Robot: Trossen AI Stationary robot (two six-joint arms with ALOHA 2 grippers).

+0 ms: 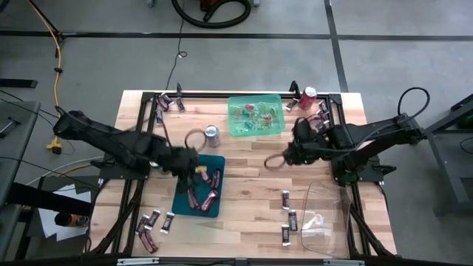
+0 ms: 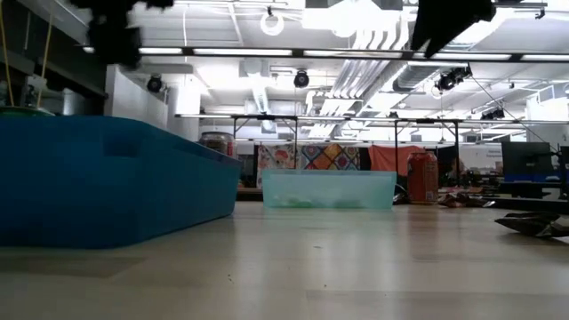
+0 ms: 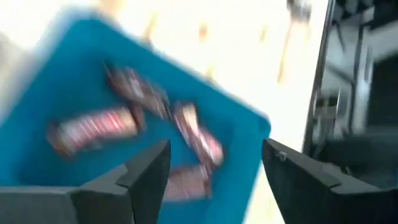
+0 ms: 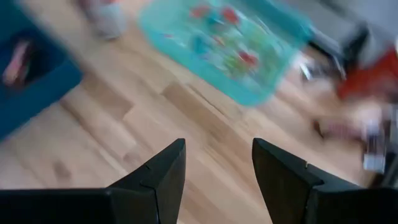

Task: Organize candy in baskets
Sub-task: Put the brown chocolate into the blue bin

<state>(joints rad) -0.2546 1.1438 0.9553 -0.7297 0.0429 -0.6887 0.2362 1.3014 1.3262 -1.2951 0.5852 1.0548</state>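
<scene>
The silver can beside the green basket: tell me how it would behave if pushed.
The silver can stands upright on bare wood, so a low push would probably slide it and a high one tip it. Once down, its round body would likely roll. Full or empty cannot be told.

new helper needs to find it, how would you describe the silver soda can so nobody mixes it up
Start at the light green basket at the table's far edge. Just off its left side, on bare wood, stands the silver soda can, upright, between that basket and the dark teal basket. The other can, right of the green basket, is red.
</scene>
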